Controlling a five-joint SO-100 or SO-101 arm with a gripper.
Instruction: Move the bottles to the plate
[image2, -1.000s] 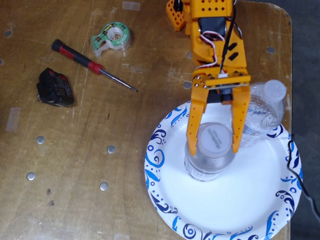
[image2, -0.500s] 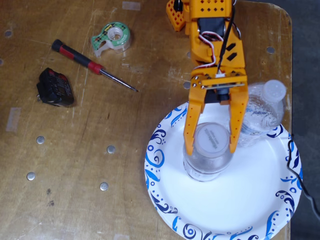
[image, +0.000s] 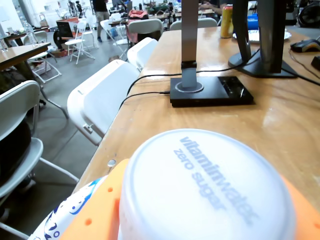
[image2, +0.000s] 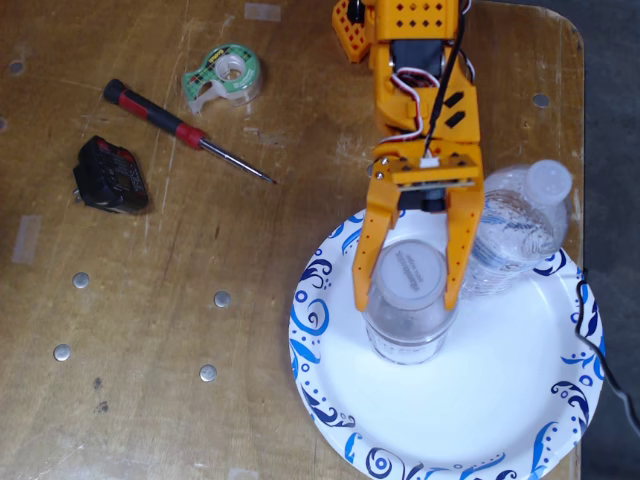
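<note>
Orange tool (image2: 405, 297) is straddling an upright bottle (image2: 408, 290), fingers sitting against both its sides, on the plate (image2: 500, 400) near the counter's (image2: 150, 330) right edge; second bottle (image2: 515, 225) is standing upright at the plate's upper right rim

Two small clear plastic water bottles: both upright (image2: 408, 310), one at two o'clock (image2: 518, 222). One round white paper plate with blue swirls (image2: 500, 400). One red-handled screwdriver (image2: 180, 128), one green tape dispenser (image2: 224, 76), one black block (unidentifiable) (image2: 110, 174), one orange gripper (image2: 407, 292).
</note>
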